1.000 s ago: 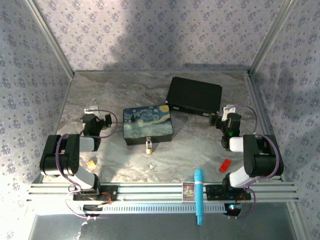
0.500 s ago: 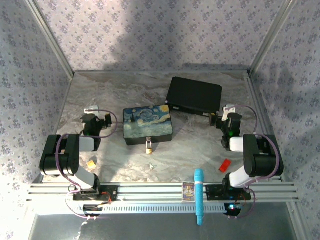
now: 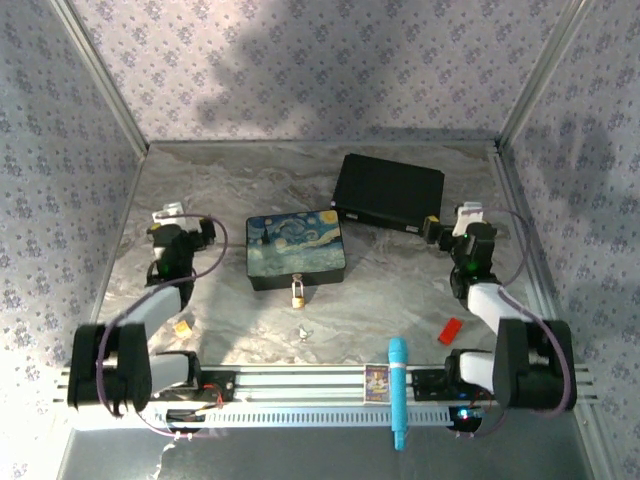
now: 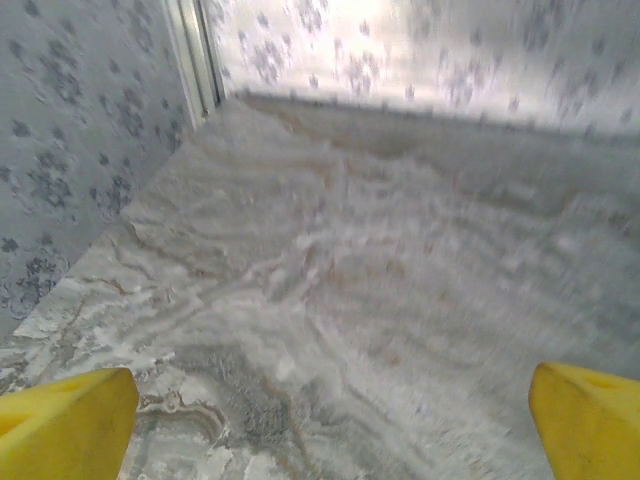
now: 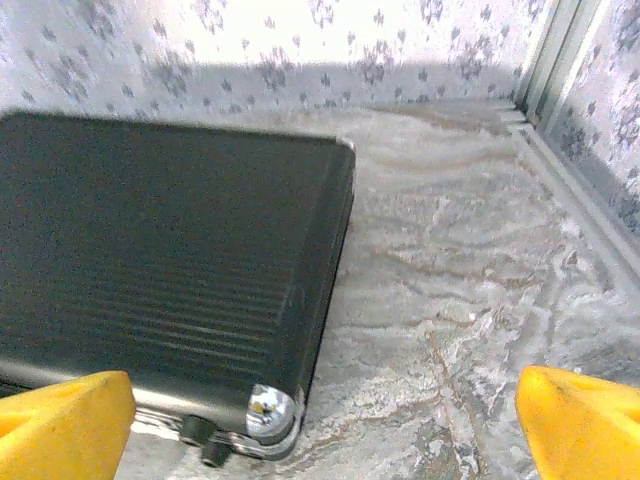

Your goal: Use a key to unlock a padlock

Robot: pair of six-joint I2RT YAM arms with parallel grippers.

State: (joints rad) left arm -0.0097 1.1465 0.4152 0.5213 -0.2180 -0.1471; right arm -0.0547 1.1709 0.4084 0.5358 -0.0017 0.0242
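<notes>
We have 2 arms and neither one carries anything. The left gripper (image 3: 168,218) sits out toward the left wall with its yellow fingertips (image 4: 65,420) spread wide over bare marble table (image 4: 330,280). The right gripper (image 3: 452,224) is just as wide apart, its fingertips (image 5: 580,425) framing the near corner of the black case (image 5: 170,270). We read this as a ready pose. With both sets of fingers parted and held off to the sides, the middle of the table is left free for a reach.

The padlock (image 3: 298,292) hangs at the near edge of the painted box (image 3: 296,249), its shackle apparently through the box's clasp. Fixed there, it should hold fairly steady while we work on it. The key (image 3: 300,331) lies flat on the table just in front of the padlock, apart from it and roughly midway between our arms. Either arm could reach it. It is thin and lies flat, so we expect the pick to need a low, careful pinch.

A small yellow cube (image 3: 182,327) and a red block (image 3: 451,330) lie well off to either side, clear of that path.
</notes>
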